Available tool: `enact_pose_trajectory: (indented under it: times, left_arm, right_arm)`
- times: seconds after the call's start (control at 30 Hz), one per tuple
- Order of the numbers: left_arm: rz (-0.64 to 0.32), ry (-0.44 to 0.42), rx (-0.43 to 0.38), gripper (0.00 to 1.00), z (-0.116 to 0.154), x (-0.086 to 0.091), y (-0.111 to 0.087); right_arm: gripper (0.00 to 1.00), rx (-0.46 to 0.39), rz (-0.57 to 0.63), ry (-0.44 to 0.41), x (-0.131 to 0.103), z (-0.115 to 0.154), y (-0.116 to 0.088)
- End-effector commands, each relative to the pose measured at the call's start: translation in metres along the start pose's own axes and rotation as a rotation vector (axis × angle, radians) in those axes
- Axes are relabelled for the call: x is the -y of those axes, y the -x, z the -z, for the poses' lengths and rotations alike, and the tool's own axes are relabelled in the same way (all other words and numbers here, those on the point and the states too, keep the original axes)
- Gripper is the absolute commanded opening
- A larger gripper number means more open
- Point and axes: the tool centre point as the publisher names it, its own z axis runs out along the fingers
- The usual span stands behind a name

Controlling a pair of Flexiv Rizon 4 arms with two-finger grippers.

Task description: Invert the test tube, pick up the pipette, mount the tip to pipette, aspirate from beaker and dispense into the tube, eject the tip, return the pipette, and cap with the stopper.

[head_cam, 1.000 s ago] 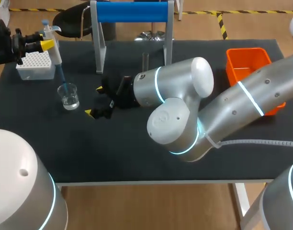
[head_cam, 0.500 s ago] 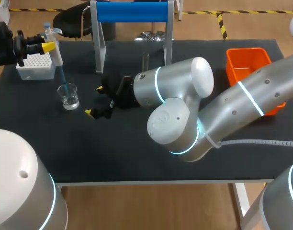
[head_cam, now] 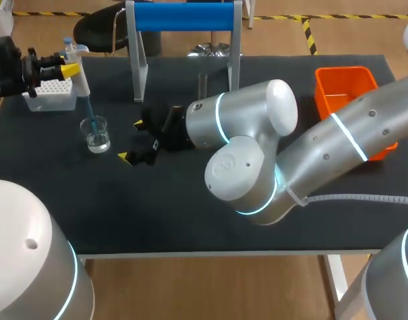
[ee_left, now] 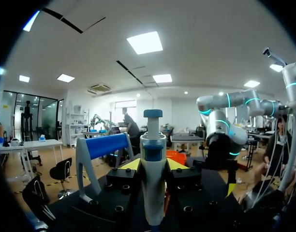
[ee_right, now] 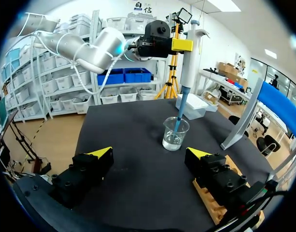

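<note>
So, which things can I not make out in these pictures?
Tube: head view, base behind right arm.
Stopper: in no view.
Liquid inside tip: right wrist view, blue wall hides it; head view, too small.
Pipette lower end: left wrist view, cut off at rim.

Two silver-grey arms with rounded joints ringed in glowing cyan. The right arm (head_cam: 271, 140), to the right of the beaker (head_cam: 96, 133), carries white joint caps, a white cable tie and a grey cable. The left arm (head_cam: 31, 267), nearer the camera than the beaker, shows a small round hole in its pale cap. The left gripper (ee_left: 153, 164) and right gripper (ee_right: 148, 153) match — black blocks studded with socket screws, tipped with yellow wedges.
</note>
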Motion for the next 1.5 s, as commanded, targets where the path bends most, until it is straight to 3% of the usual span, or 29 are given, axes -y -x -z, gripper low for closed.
enact_pose_trajectory:
  times: [0.03, 1.33, 1.5]
  left_arm:
    - [0.001, -0.008, -0.011, 0.00, 0.002, -0.005, 0.005]
    - [0.021, -0.006, -0.015, 0.00, 0.005, -0.014, 0.007]
    - [0.021, -0.006, -0.015, 0.00, 0.005, -0.014, 0.007]
  right_arm:
    - [1.00, -0.002, 0.000, 0.001, 0.000, 0.000, 0.000]
    - [1.00, -0.002, 0.000, 0.001, 0.000, 0.000, 0.000]
    - [1.00, -0.035, 0.027, 0.031, -0.010, 0.012, -0.002]
